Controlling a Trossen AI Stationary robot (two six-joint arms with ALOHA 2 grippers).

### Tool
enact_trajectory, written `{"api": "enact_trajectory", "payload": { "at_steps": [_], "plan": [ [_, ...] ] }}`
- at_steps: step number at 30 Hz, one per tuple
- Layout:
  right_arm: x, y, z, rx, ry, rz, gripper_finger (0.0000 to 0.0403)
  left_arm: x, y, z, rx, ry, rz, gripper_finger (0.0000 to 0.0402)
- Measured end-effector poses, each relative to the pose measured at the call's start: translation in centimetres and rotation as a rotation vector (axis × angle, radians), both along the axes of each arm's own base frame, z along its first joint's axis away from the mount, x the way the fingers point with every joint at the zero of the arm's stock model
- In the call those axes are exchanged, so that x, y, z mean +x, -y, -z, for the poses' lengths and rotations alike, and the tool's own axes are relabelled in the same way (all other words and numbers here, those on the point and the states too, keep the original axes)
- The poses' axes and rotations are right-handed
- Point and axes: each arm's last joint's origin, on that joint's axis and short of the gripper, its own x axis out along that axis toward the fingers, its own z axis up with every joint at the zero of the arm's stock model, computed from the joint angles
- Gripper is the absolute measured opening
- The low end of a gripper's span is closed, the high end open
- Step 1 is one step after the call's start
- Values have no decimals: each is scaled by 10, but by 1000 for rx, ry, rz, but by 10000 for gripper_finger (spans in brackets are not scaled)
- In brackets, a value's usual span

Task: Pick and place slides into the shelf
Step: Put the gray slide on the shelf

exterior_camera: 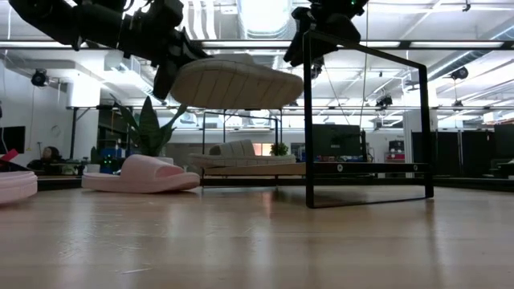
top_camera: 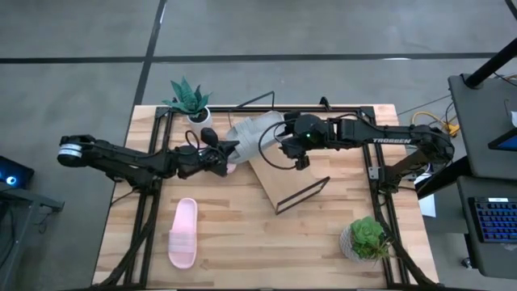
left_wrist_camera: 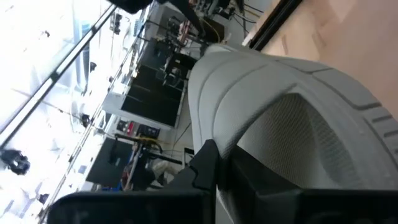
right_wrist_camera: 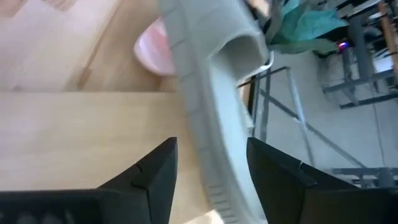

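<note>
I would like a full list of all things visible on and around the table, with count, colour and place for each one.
Grey slides: two; one held in the air by the left gripper, over the shelf's upper end, one lying on the shelf.
Pink slides: at least two; one flat on the front-left tabletop, one lying on the table under the left arm.
Shelf: one, light wood on a black wire frame, table centre.
Potted plants: two, green; one at the back left, one at the front right.
Table: one, light wood planks.
Left gripper: dark, shut on a grey slide.
Right gripper: dark, fingers open on either side of a grey slide.
</note>
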Motion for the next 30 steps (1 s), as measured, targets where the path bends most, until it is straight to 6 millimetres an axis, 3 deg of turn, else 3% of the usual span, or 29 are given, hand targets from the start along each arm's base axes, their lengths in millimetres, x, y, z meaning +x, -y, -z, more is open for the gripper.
{"api": "enact_trajectory", "payload": {
  "at_steps": [7, 17, 30],
  "plan": [
    [-8, 3, -12, -69, 49, 107, 180, 1, 0, 5, 21, -48, 24, 0],
    [-18, 5, -56, 42, 325, 249, 180, 22, 0, 31, 65, -124, 94, 0],
    [-21, 5, -60, 55, 349, 253, 180, 46, -2, 70, 175, -231, 67, 0]
  ]
}}
